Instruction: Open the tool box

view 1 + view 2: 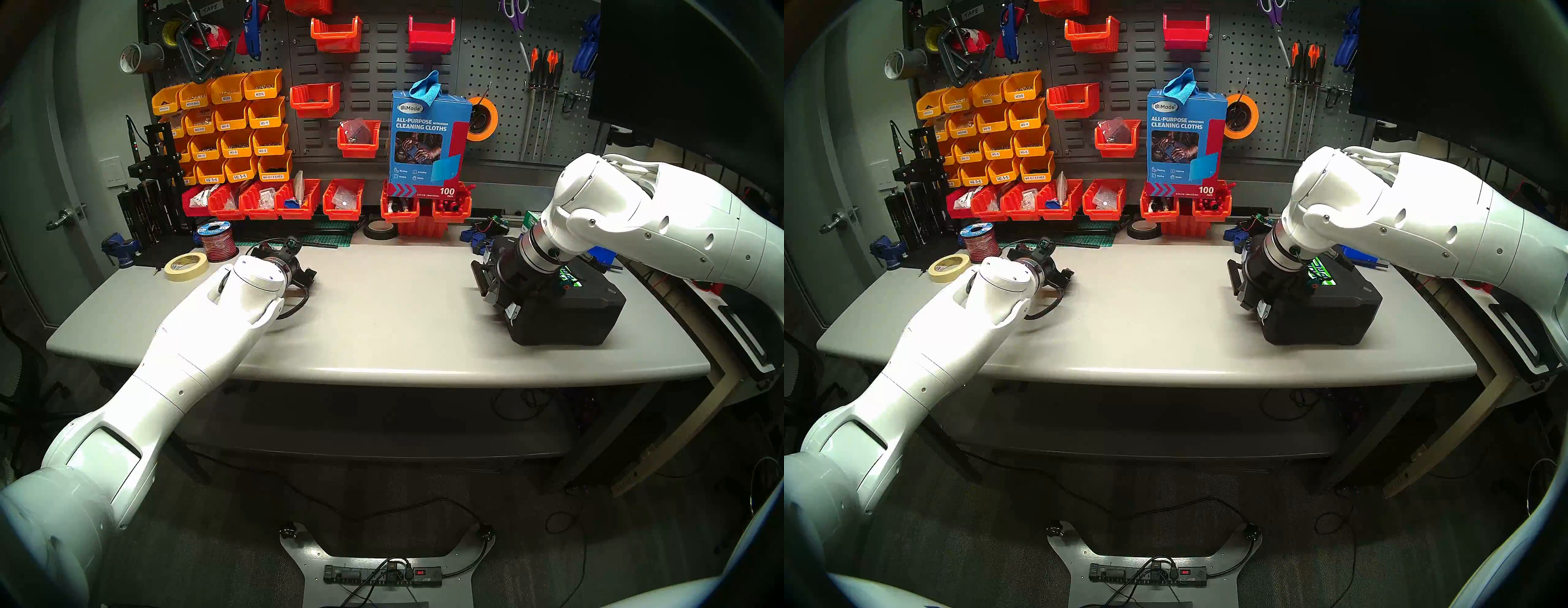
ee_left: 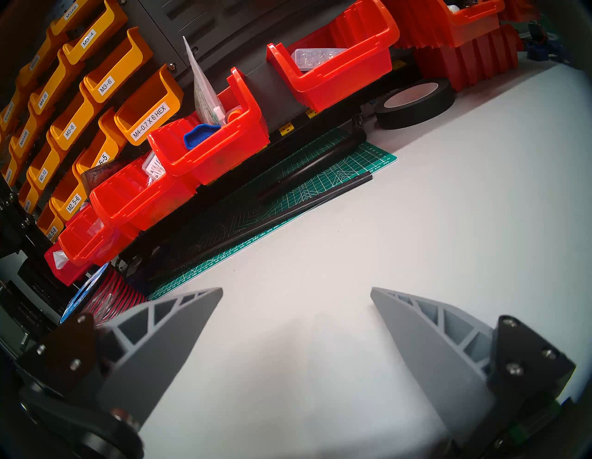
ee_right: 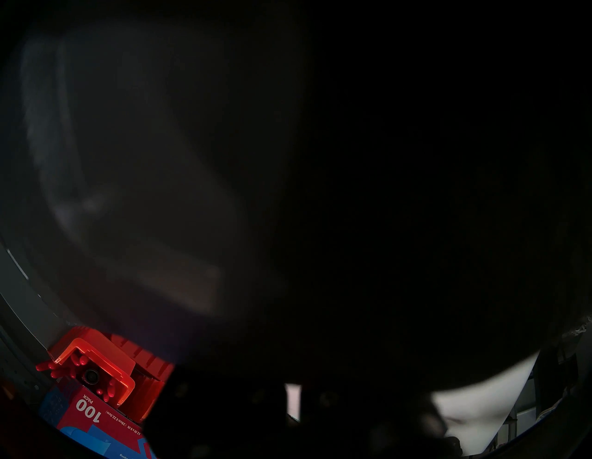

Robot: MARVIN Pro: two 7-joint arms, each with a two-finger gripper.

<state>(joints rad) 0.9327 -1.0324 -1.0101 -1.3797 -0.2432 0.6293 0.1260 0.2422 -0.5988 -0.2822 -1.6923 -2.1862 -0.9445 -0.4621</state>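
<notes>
Sitting on the tabletop's (image 1: 382, 322) right side, the tool box (image 1: 568, 314) has the right hand (image 1: 494, 293) pressed against it, fingers closed; left hand (image 2: 296, 291) gapes wide, empty.

You can read "UiMade ALL-PURPOSE CLEANING CLOTHS", "100 PACK" on the blue cleaning-cloths box (image 1: 426, 142). Yellow bins' (image 2: 145, 105) labels: "M4-0.7 X 6 HEX", "M3-6", "M3-4", "M2.5-6". "TAPE" tag on pegboard (image 1: 211, 7).

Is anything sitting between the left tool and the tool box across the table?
Nothing visible: bare table lies between the open left tool and the tool box. The right tool is already at the box.
</notes>
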